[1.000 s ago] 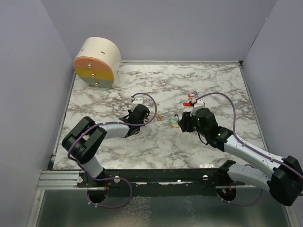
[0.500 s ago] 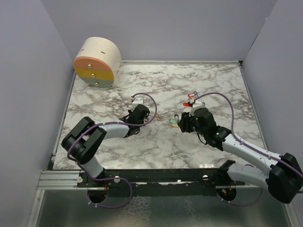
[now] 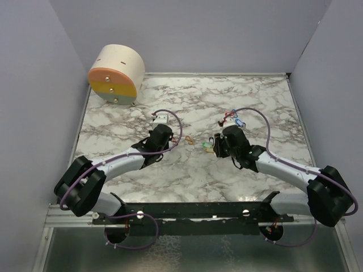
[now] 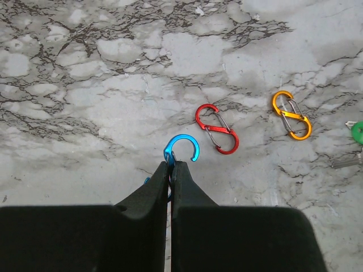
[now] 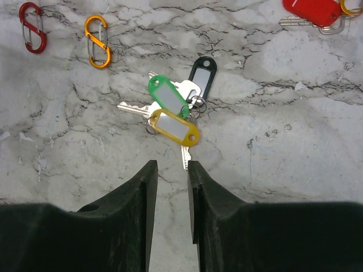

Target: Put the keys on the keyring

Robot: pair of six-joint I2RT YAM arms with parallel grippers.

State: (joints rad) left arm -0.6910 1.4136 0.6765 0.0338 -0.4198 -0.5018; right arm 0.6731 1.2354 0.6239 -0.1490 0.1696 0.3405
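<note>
Right wrist view first, the clutter: a red carabiner and an orange carabiner are laid side by side at about 10 o'clock from the key bunch, well apart from it. A red-tagged key is parked up at 1 o'clock. Nothing is found between the right gripper and the keys, which are spread on the marble table near its tips at 12 o'clock. Those jaws are kept slightly apart with nothing in them (so, released).

The green tag is laid along 11-to-5, with the yellow tag touching it along 10-to-4. The black tag is set nearly upright, hole end at 12. One silver blade is pointed to 9, another to 6.

In the left wrist view, the left gripper is clenched on a blue carabiner keyring, hooked end poking out at 12.
</note>
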